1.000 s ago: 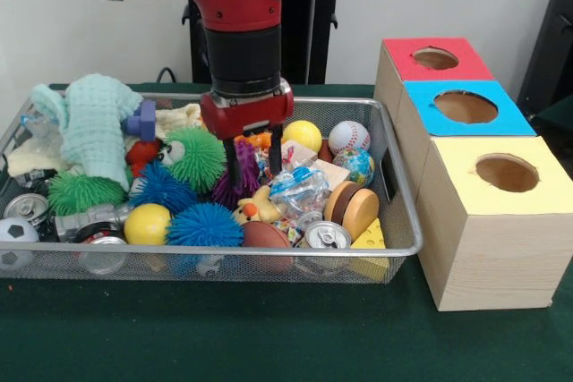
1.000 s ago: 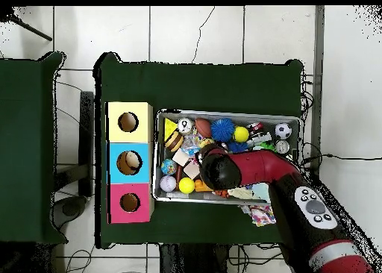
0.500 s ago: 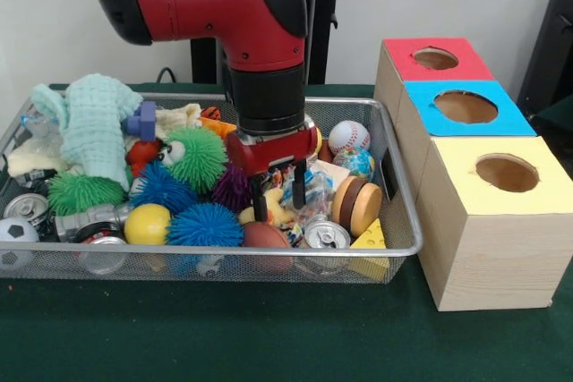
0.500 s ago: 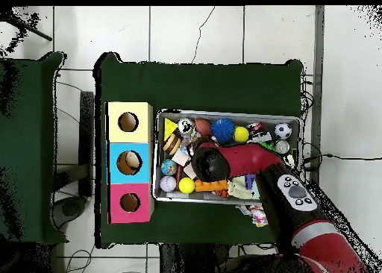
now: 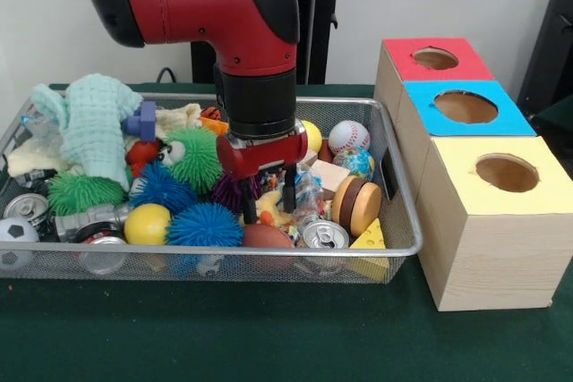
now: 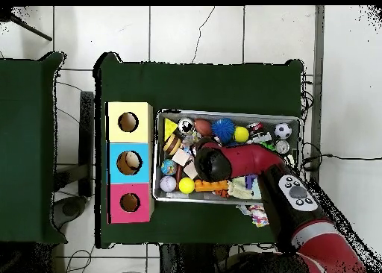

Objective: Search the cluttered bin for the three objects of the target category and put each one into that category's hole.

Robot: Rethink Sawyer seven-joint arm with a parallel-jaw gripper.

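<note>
A wire mesh bin [image 5: 394, 248] is seen in the lower left and centre of the front view, filled with a clutter of toys, and three wooden boxes are lined up at its right side. The box with the red top [image 5: 436, 59] sits highest in the frame, the blue-topped box [image 5: 465, 108] is below it, and the yellow-topped box [image 5: 501, 176] is lowest; each top is cut with a round hole. The red and black arm [image 5: 224, 6] is lowered from the upper left of the frame into the middle of the bin. The gripper [image 5: 268, 199] is held with its two dark fingers [image 5: 289, 194] apart, and a yellow duck toy [image 5: 269, 207] is seen between them; whether the duck is actually touched cannot be told. A brown football [image 5: 266, 236] and a drink can [image 5: 324, 237] lie just below the gripper, against the bin's lower rim. Spiky balls are grouped to the left of the gripper: a green one [image 5: 194, 157], a blue one [image 5: 203, 224] and a purple one [image 5: 231, 191]. A baseball [image 5: 348, 138] and a globe ball [image 5: 356, 164] are found toward the bin's upper right corner. In the overhead view the bin [image 6: 227, 113] is shown at centre and the gripper is hidden under the arm [image 6: 246, 162].
</note>
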